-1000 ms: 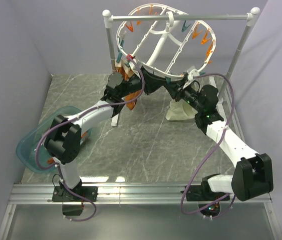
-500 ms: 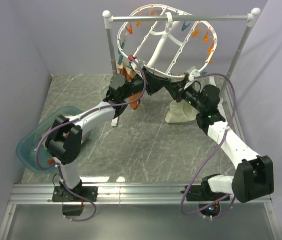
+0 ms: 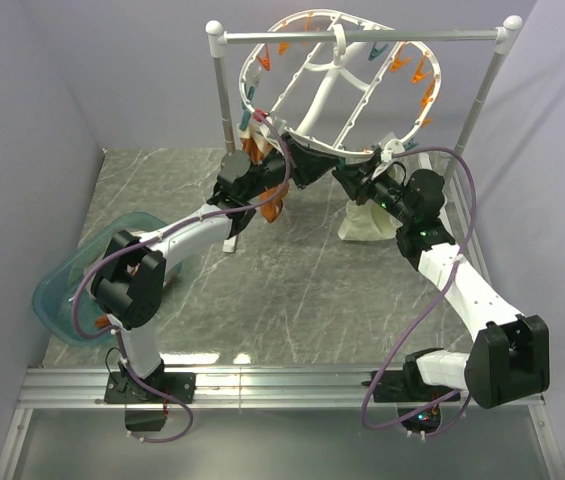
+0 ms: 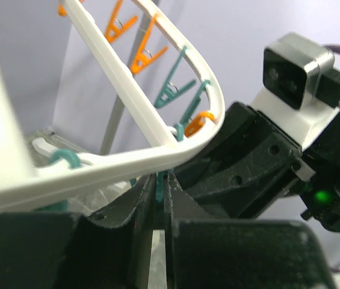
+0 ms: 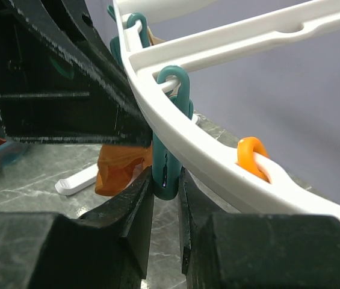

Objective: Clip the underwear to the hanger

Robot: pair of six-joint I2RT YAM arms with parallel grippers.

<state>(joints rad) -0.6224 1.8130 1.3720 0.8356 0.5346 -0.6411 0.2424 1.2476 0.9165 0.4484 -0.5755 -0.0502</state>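
Note:
The white oval hanger (image 3: 314, 108) hangs tilted from the rail, with orange and teal clips round its rim. My left gripper (image 3: 302, 168) sits at its lower rim, and its jaws are nearly closed on a thin teal clip (image 4: 159, 182) under the rim (image 4: 127, 159). My right gripper (image 3: 348, 180) faces it from the right, shut on a teal clip (image 5: 168, 158) that hangs from the rim (image 5: 218, 165). The cream underwear (image 3: 366, 223) droops below the right gripper; I cannot tell whether a clip holds it.
An orange-brown garment (image 3: 267, 203) hangs at the hanger's left side and shows in the right wrist view (image 5: 121, 165). The white rail stand (image 3: 362, 36) spans the back. A teal tub (image 3: 62, 290) sits at the left, by the wall.
The hanger has shifted slightly to the right. Both grippers moved slightly right with its lower rim. The underwear shifted a little to the right.

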